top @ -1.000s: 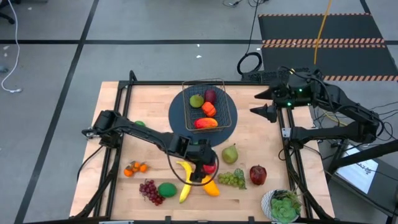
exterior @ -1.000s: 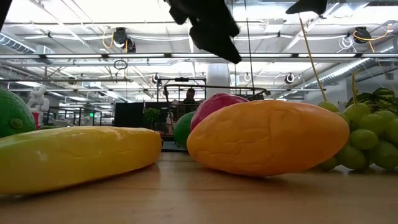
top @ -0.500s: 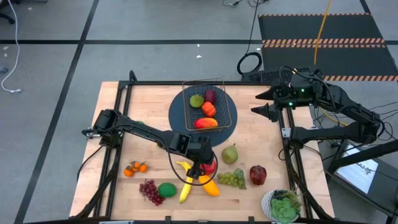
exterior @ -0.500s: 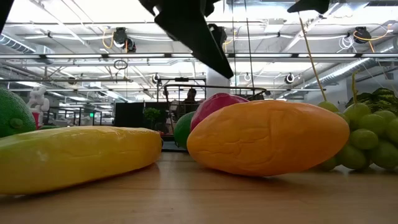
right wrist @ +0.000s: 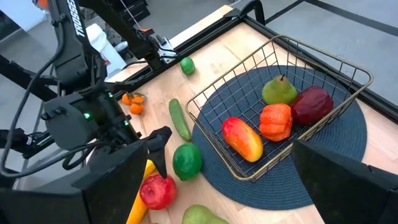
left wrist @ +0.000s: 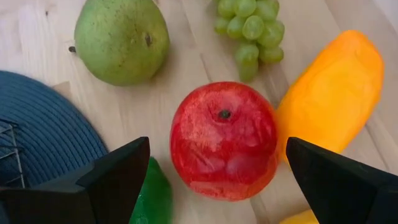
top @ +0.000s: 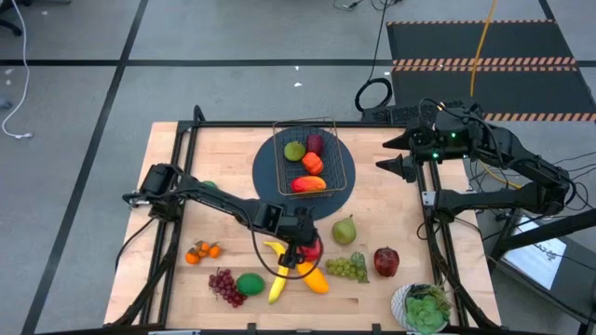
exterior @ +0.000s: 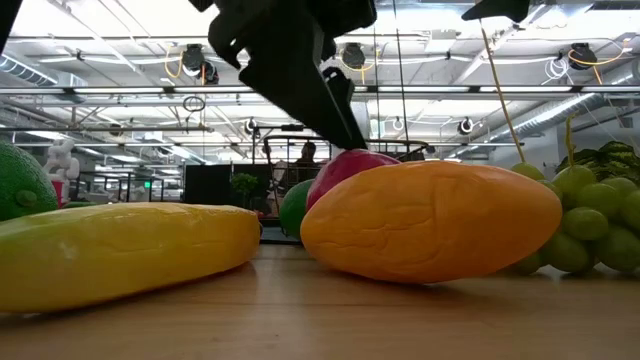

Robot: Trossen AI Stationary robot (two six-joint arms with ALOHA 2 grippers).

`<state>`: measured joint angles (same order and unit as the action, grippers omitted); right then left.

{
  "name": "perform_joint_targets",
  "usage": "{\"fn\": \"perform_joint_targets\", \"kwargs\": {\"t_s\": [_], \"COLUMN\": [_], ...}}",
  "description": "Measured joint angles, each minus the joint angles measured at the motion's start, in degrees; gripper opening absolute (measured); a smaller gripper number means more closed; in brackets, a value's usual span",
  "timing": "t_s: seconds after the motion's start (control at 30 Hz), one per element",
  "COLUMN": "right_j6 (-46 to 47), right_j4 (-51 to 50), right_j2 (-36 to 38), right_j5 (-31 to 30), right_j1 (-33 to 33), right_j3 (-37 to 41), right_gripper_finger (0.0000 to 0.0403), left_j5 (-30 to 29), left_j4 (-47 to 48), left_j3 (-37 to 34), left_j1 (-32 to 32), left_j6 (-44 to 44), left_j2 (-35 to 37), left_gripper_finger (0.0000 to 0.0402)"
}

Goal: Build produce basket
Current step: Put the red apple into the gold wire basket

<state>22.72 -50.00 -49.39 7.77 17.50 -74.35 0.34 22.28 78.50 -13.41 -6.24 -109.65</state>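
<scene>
Overhead, ceiling lights (exterior: 560, 70) shine above the wooden table (top: 233, 149).

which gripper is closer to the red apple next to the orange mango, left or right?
Left. The left gripper hangs open directly over the round red apple, one finger on each side. The right gripper sits open at the table's far right edge, beyond the wire basket, well away.
</scene>
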Motion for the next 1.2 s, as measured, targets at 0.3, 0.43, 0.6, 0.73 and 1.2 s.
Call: {"fn": "perform_joint_targets", "kwargs": {"t_s": [0.3,0.43,0.6,0.73,1.2], "right_j6": [0.0,-0.5,-0.9,-0.9,2.1], "right_j4": [0.0,0.0,0.0,0.0,0.5], "right_j2": [0.0,0.0,0.0,0.0,0.0], "right_j5": [0.0,0.0,0.0,0.0,-0.2], "right_j1": [0.0,0.0,0.0,0.0,0.0], "right_j3": [0.0,0.0,0.0,0.0,0.0], "right_gripper_finger": [0.0391,0.0391,0.0391,0.0391,0.0391], "left_j5": [1.8,1.6,1.3,2.6,5.0], "left_j4": [-6.1,-8.8,-12.0,-12.5,-16.1], "left_j3": [-3.8,-5.5,-7.3,-7.5,-7.5], "left_j1": [0.0,0.1,0.3,0.3,0.3], "left_j6": [0.8,1.5,2.0,1.8,2.2], "left_j2": [0.0,0.0,0.0,-0.1,-2.2], "left_gripper_finger": [0.0379,0.0379,0.0379,0.0379,0.031]}}
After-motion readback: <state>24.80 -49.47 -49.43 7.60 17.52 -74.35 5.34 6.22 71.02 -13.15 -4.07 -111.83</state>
